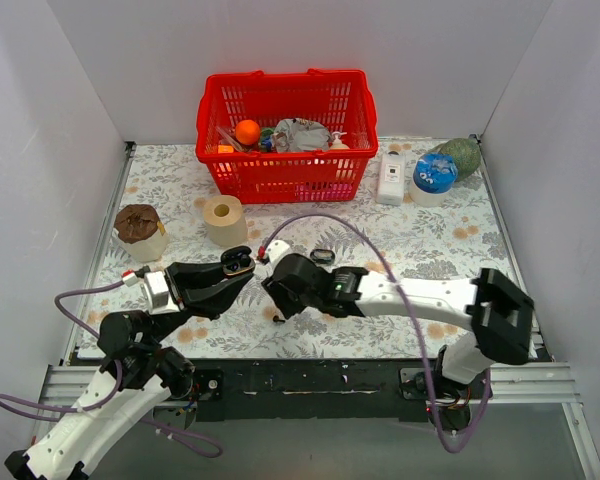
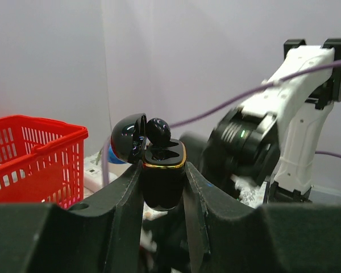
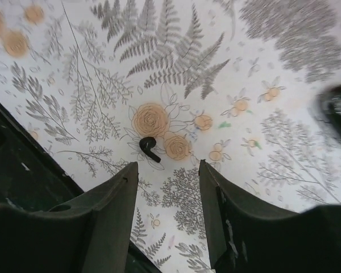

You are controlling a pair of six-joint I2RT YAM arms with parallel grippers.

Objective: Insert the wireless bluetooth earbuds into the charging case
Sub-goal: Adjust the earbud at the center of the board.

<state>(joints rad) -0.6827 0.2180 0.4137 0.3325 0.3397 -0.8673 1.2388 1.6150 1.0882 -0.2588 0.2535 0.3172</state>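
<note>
Charging case [image 2: 162, 190]: lid open, clamped in my left pincer [image 2: 162, 170], above tabletop [image 3: 244, 68]. First earbud [image 2: 158, 130]: sitting in case. Second earbud [image 3: 148, 148]: on tabletop right of case, under my right pincer [image 3: 167, 166], wide, empty. Remaining: pick, insert.

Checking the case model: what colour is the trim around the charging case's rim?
Gold, on the black charging case; clearest in the left wrist view.
</note>
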